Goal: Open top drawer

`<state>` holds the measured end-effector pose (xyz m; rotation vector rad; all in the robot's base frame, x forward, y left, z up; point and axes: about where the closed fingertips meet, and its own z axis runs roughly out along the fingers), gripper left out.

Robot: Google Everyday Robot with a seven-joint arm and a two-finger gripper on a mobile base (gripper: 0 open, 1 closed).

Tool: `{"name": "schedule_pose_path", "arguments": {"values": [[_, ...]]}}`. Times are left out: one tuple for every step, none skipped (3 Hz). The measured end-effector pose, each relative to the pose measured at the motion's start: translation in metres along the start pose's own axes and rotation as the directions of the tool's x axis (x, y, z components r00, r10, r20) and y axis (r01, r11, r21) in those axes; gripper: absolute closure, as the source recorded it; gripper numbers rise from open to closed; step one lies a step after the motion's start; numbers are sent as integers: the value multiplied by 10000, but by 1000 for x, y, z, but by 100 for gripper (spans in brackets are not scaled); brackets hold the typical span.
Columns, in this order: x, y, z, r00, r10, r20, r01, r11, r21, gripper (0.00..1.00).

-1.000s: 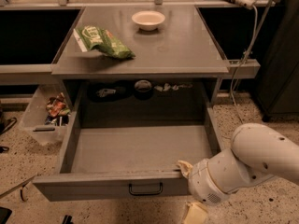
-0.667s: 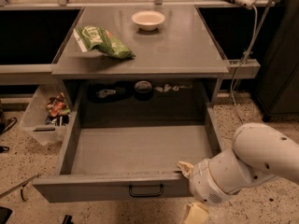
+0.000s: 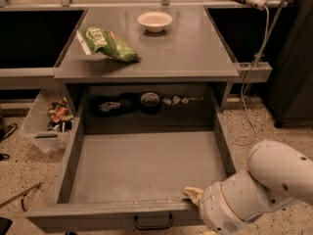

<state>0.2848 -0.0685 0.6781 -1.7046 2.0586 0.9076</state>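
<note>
The top drawer (image 3: 146, 165) is pulled far out from under the grey counter. Its broad shallow grey tray shows bare in front, and its small black bar handle (image 3: 153, 223) sits at the middle of the front panel. My white arm (image 3: 259, 190) comes in from the lower right. My gripper (image 3: 194, 195) is at the drawer's front rim, right of the handle; one pale fingertip (image 3: 193, 194) rests on the rim's top edge. The rest of the gripper is hidden behind the wrist.
On the counter (image 3: 195, 53) lie a green snack bag (image 3: 107, 43) and a white bowl (image 3: 155, 20). Small dark items sit at the back of the drawer. A clear bin of snacks (image 3: 49, 121) stands on the floor at the left. A white cable (image 3: 254, 62) hangs at the right.
</note>
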Motion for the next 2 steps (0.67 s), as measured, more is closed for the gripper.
{"name": "schedule_pose_path", "arguments": {"values": [[2,35,4,9992,170,353,-150,9984,-551,0],[2,35,4,9992,169,353,-150,9984,-551,0]]}}
